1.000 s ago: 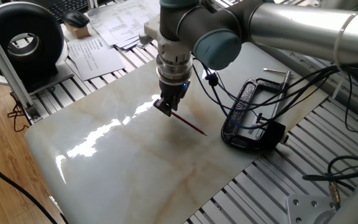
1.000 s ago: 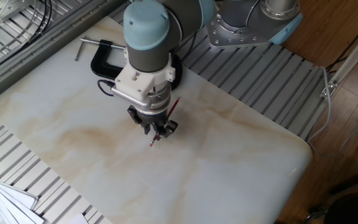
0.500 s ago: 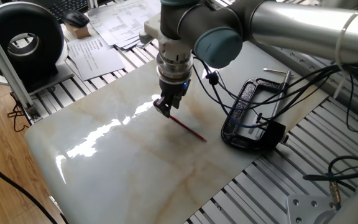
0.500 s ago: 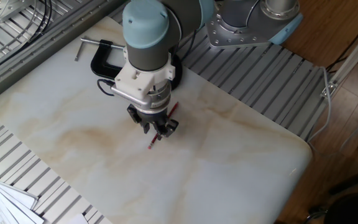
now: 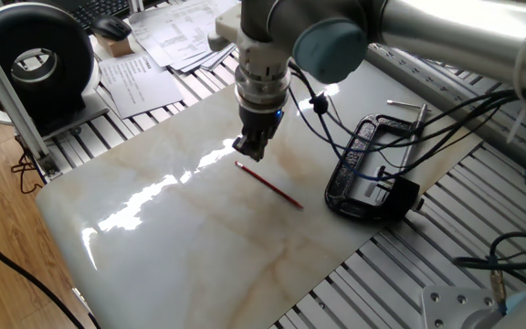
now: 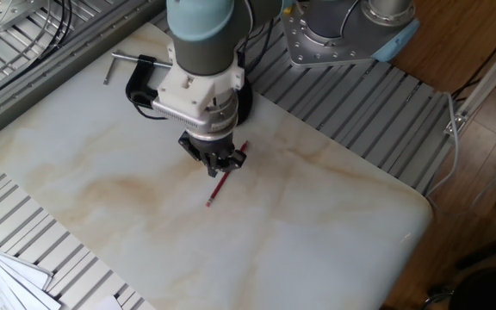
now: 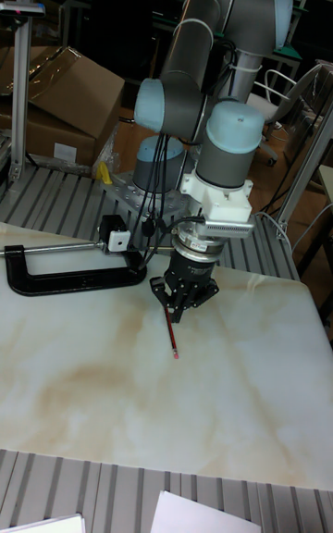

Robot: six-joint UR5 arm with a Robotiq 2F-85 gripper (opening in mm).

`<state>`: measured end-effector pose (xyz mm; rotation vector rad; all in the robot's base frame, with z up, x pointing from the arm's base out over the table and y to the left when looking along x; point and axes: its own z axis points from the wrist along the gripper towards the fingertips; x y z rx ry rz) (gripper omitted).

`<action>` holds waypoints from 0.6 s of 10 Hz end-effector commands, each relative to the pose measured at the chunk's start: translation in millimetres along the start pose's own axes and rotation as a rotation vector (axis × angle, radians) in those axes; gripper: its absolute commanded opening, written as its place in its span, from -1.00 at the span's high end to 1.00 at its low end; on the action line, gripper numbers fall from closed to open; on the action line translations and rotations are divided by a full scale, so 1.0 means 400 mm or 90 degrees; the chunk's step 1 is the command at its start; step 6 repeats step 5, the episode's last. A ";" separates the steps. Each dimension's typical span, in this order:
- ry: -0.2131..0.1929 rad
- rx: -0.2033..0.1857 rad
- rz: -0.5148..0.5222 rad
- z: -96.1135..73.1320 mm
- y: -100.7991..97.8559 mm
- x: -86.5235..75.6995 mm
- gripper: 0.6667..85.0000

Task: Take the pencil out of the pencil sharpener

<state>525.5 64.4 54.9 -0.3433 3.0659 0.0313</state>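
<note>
The dark-red pencil (image 5: 270, 185) (image 6: 213, 194) (image 7: 172, 337) lies flat and free on the pale marble board (image 5: 181, 247), its pale tip pointing away from the arm's base. My gripper (image 5: 249, 155) (image 6: 219, 165) (image 7: 178, 309) hangs just above the pencil's tip end, fingers pointing down, slightly apart and holding nothing. A small black block (image 5: 402, 195) (image 7: 114, 239), apparently the pencil sharpener, sits beside the black C-clamp (image 5: 359, 155) (image 7: 65, 278), well away from the pencil. In the other fixed view the arm hides it.
The C-clamp (image 6: 140, 77) with its steel screw lies near the board's edge towards the arm's base, with cables looping over it. Papers (image 5: 172, 37) and a round black device (image 5: 35, 59) sit beyond the board. Slotted aluminium rails (image 6: 377, 112) surround the board.
The pencil dropped from the gripper's hold onto the board and now lies flat. The gripper rose a little and drifted slightly towards the arm's base.
</note>
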 end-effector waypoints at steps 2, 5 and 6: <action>0.017 0.018 -0.024 -0.016 -0.029 0.026 0.98; 0.064 0.005 -0.012 -0.017 -0.028 0.089 0.98; 0.064 0.005 -0.012 -0.017 -0.028 0.089 0.98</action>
